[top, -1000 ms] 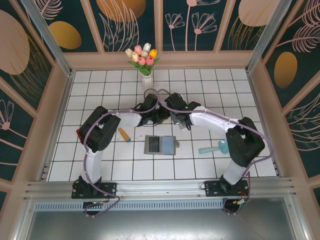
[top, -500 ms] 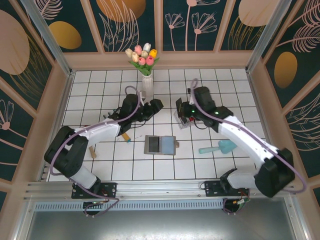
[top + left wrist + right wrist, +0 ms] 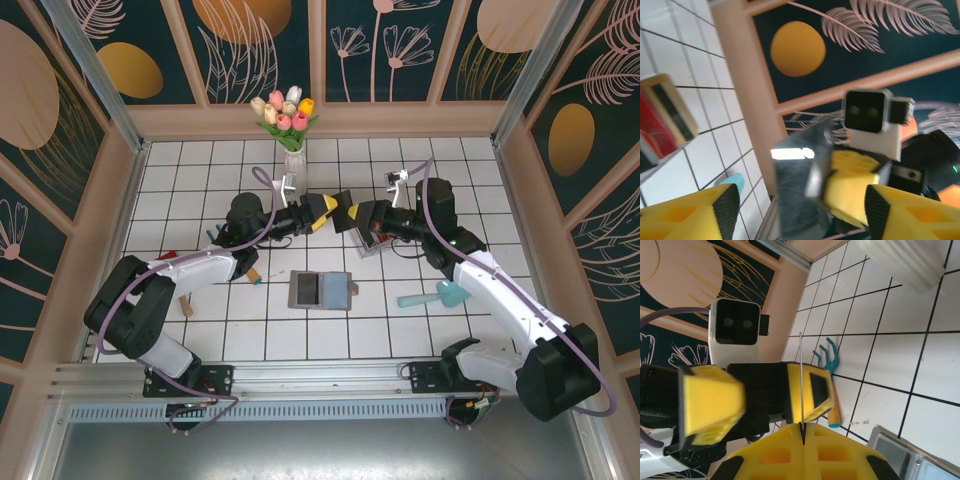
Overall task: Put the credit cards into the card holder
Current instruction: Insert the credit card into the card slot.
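Plastic this thin was light, stiff and slick, so you needed flat pad contact on both faces, never the edges. Your right gripper [image 3: 802,437] was pinching one credit card [image 3: 801,375], held edge-on in the air beyond the card holder [image 3: 320,290], which lay open on the table [image 3: 230,330]. Your left gripper [image 3: 323,212] was spread, the card's free end seemingly between its fingers, unclamped. Gripping there, with one long edge left free for the slot, looked best. The clear rack [image 3: 370,238] held other cards [image 3: 662,120].
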Available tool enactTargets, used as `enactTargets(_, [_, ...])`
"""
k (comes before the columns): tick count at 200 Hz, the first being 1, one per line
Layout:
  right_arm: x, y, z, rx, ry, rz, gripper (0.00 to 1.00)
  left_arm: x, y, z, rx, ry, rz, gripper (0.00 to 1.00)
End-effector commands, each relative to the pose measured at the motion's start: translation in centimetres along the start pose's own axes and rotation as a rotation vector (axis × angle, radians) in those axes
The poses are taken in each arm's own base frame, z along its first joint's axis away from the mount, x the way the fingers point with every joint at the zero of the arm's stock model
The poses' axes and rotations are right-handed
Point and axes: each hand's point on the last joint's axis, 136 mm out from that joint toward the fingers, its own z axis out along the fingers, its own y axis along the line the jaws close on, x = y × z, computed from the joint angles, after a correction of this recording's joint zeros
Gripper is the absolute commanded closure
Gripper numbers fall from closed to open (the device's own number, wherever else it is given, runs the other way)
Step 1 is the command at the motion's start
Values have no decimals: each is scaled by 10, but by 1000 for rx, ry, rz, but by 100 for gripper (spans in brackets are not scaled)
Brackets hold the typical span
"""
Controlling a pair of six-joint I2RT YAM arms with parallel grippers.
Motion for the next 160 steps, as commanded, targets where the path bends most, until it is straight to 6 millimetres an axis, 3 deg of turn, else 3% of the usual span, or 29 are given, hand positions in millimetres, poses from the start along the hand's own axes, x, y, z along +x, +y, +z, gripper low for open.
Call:
enactTargets(1, [2, 1, 4, -44, 13, 16, 98, 9, -38, 1, 147, 58, 57, 43])
enactTargets(31, [7, -14, 8, -14, 22, 48, 97, 9, -44, 0, 167, 61, 54, 64])
enactTargets(51, [8, -13, 10, -31, 31, 52, 93, 10, -44, 0, 169, 63, 46, 77])
enactTargets(77, [11, -1, 11, -99, 62, 40, 76, 11, -40, 2, 169, 75, 27, 89])
enactTargets(96, [12, -1, 14, -103, 79, 34, 74, 12, -39, 2, 180, 88, 16, 91])
enactTargets(105, [11, -2, 14, -89, 76, 29, 79, 14, -39, 3, 182, 95, 13, 91])
enactTargets(142, [7, -39, 10, 67, 38, 68, 88, 17, -42, -3, 193, 92, 10, 85])
enactTargets(160, [10, -46, 10, 72, 38, 90, 89, 18, -44, -5, 197, 90, 15, 83])
